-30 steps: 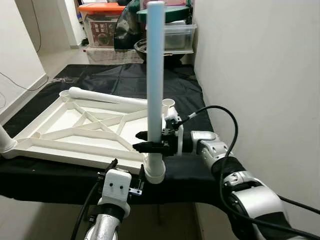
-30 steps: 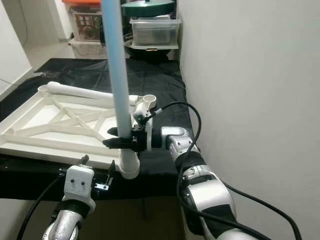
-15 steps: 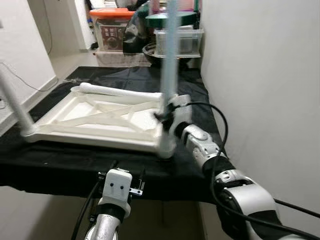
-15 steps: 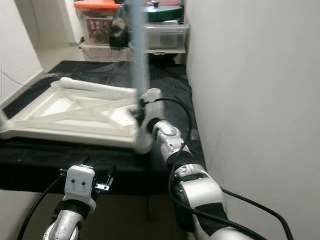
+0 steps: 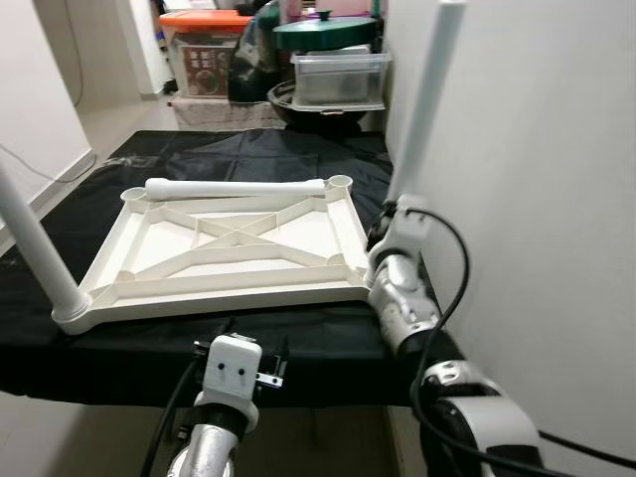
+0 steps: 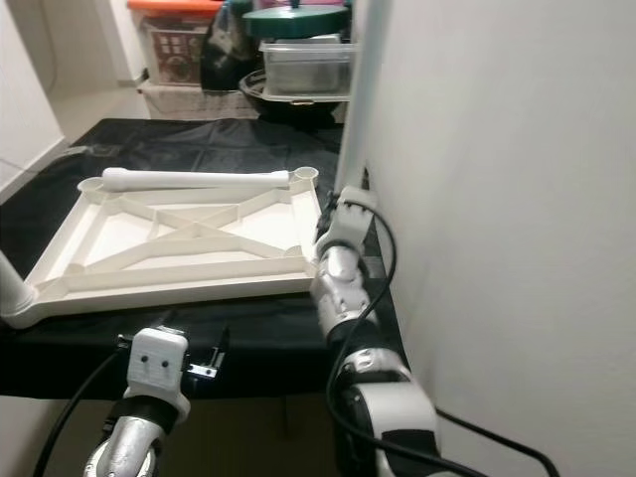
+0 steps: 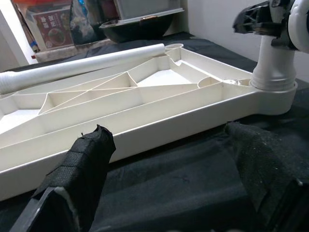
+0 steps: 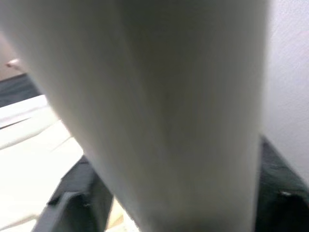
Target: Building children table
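An upside-down white table top [image 5: 238, 283] lies on a black-covered table. One white leg [image 5: 427, 99] stands in its near right corner socket, leaning slightly toward the wall. My right gripper [image 5: 380, 231] is shut on that leg's lower part, and the leg [image 8: 159, 96] sits between the fingers [image 8: 72, 198] in the right wrist view. A second leg [image 5: 38, 248] stands in the near left corner. A third leg [image 5: 234, 186] lies loose along the far edge. My left gripper [image 7: 174, 159] hovers open and holding nothing just before the top's near rim.
A white wall [image 5: 537, 199] runs close along the right, just behind the held leg. Storage boxes [image 5: 204, 45], a green-lidded pot [image 5: 323, 30] and a clear tub [image 5: 338, 78] stand beyond the far end. Floor [image 5: 109, 119] lies to the left. A black cable [image 5: 452, 268] loops off my right arm.
The right gripper has swung the held leg and its corner of the table top rightward, up to the wall. The top now lies square to me. The view has shifted too.
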`<state>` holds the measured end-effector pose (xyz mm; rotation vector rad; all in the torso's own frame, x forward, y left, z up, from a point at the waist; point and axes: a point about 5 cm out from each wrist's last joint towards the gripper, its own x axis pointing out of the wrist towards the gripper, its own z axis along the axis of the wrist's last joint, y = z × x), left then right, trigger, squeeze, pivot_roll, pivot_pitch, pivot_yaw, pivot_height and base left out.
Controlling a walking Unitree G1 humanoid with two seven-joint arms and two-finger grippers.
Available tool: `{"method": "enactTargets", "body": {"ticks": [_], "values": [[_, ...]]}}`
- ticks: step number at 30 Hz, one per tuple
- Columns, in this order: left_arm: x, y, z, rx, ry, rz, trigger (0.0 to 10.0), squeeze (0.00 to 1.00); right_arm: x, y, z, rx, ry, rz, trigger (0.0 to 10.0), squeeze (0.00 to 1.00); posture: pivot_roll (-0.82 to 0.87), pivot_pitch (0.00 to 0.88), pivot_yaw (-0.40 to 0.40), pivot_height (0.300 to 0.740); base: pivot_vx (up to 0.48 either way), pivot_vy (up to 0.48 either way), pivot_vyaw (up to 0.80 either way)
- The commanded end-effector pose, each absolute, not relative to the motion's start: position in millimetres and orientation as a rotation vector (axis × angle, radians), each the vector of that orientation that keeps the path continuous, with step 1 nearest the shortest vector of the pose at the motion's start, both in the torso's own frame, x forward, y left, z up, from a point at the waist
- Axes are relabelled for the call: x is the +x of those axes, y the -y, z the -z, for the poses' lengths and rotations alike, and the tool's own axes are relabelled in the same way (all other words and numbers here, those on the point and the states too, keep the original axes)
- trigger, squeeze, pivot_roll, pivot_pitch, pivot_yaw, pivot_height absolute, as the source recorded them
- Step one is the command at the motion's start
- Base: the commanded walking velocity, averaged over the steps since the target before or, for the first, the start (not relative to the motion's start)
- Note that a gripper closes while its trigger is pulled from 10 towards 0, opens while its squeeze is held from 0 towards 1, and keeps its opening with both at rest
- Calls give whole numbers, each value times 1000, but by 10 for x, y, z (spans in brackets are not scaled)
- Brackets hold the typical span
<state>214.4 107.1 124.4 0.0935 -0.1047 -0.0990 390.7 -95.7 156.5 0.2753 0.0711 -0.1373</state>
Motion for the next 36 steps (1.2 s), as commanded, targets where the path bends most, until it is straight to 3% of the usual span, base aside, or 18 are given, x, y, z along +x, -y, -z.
{"method": "enactTargets", "body": {"ticks": [1,2,3,5,7,8,11,16,19,24,25,26,27,28,29,31,34,36], "values": [[2137,-1080,-1193,100,86,100,10000,0,3921,830,-1666,290,-7,16,10000,1000,83,0,-11,740,0,0,0],[2137,-1080,-1193,100,86,100,10000,0,3921,830,-1666,290,-7,16,10000,1000,83,0,-11,740,0,0,0],[2137,-1078,-1192,99,86,100,10000,0,3931,777,-1713,337,11,-94,10000,0,82,0,-16,740,0,0,0],[2137,-1078,-1192,99,86,100,10000,0,3931,777,-1713,337,11,-94,10000,0,82,0,-16,740,0,0,0],[2138,-1075,-1191,99,86,100,10000,0,3941,770,-1812,371,59,-394,10000,0,82,0,-16,740,0,0,0],[2138,-1075,-1191,99,86,100,10000,0,3941,770,-1812,371,59,-394,10000,0,82,0,-16,740,0,0,0],[2139,-1078,-1184,99,84,101,10000,0,3884,826,-1852,378,23,-772,10000,0,82,0,-11,740,0,0,0],[2135,-1081,-1181,100,84,103,10000,0,3799,858,-1857,326,-20,-1018,10000,0,81,0,-7,740,0,0,0],[2137,-1078,-1183,99,86,104,10000,0,3650,778,-1770,197,-96,-1308,10000,0,81,0,-7,740,0,0,0],[2131,-1077,-1180,98,88,105,10000,0,3569,675,-1692,109,-146,-1448,10000,0,90,0,-10,740,0,0,0],[2125,-1075,-1176,97,87,104,10000,0,3553,618,-1667,89,-159,-1471,4588,0,92,0,-14,740,0,0,0],[2122,-1074,-1174,97,87,104,10000,0,3538,583,-1653,77,-170,-1493,4588,0,92,0,-14,740,0,0,0],[2119,-1072,-1172,97,86,103,10000,0,3549,529,-1639,52,-167,-1463,0,0,90,0,-13,740,0,0,0],[2119,-1072,-1172,97,86,103,10000,0,3549,529,-1639,52,-167,-1463,0,0,90,0,-13,740,0,0,0],[2116,-1071,-1170,96,85,102,10000,0,3614,466,-1644,28,-140,-1332,0,0,90,0,-13,740,0,0,0],[2116,-1071,-1170,96,85,102,10000,0,3614,466,-1644,28,-140,-1332,0,0,90,0,-13,740,0,0,0],[2114,-1069,-1164,95,83,102,10000,0,3771,513,-1672,24,-103,-1023,0,0,90,0,-16,740,0,0,0],[2115,-1068,-1163,94,82,102,10000,0,3812,549,-1683,30,-94,-940,0,0,90,0,-16,740,0,0,0]]}}
